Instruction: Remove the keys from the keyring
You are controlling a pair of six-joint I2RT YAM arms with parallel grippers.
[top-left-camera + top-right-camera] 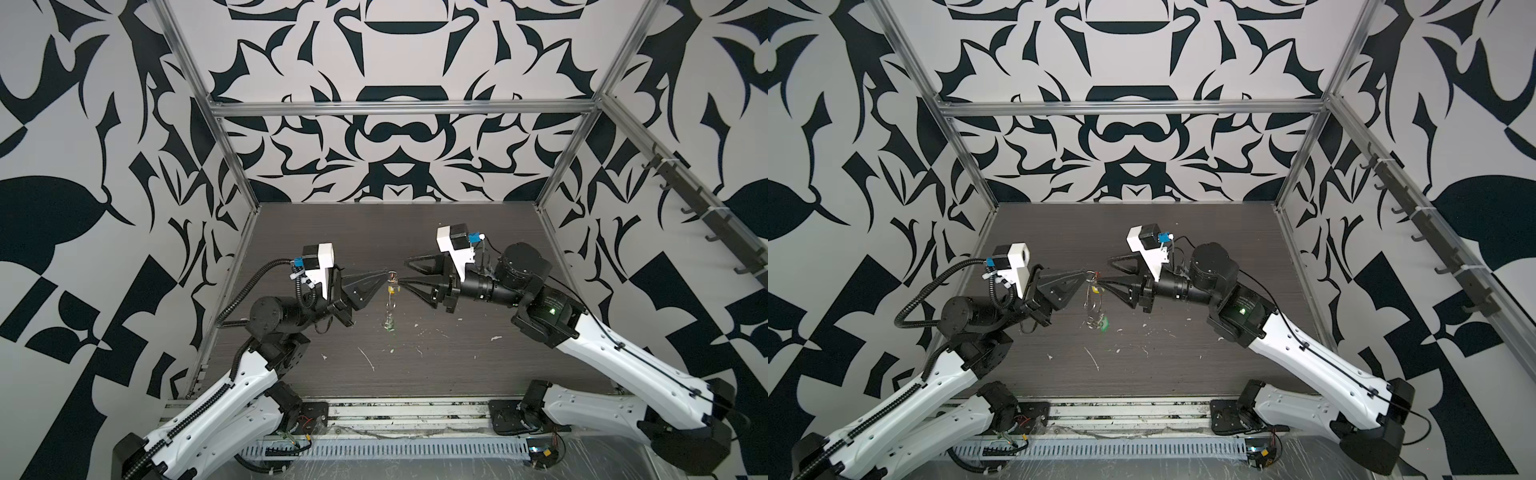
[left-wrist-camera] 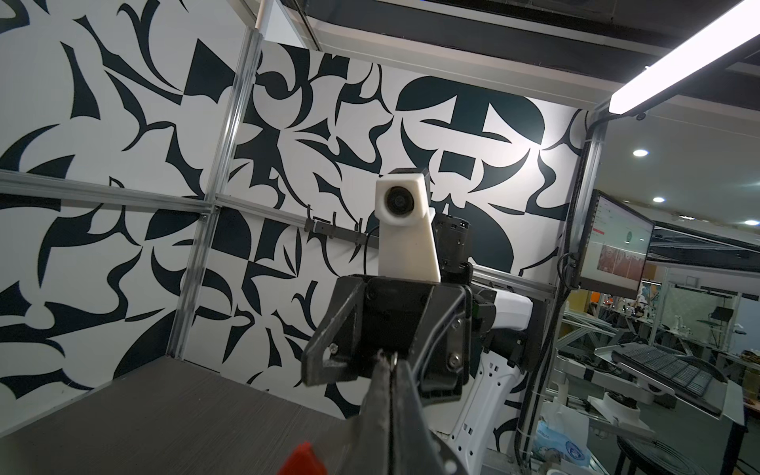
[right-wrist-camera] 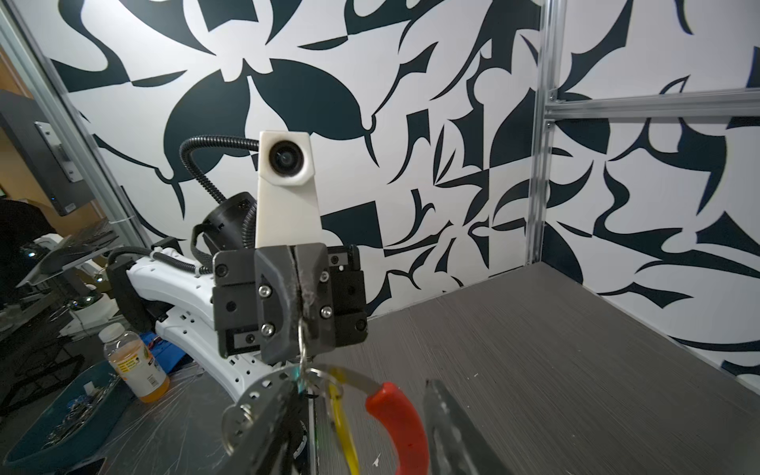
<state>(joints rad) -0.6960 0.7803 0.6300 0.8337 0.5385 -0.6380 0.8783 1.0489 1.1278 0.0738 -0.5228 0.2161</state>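
Right wrist: keyring (image 3: 401,423) near, bottle (image 3: 137,364) beyond.

Black-and-white abstract shapes cover the panel walls (image 1: 395,137) around the dark grey wood-grain tabletop (image 1: 457,365), which is flecked white. Above that tabletop, the thin grey metal keyring (image 3: 357,380) has a red curved plastic segment (image 3: 401,419) and carries an oblong yellow plastic key tag (image 3: 343,427) and an oblong green key tag (image 1: 1104,324). The left gripper (image 1: 385,274) and right gripper (image 1: 403,272) are black plastic.
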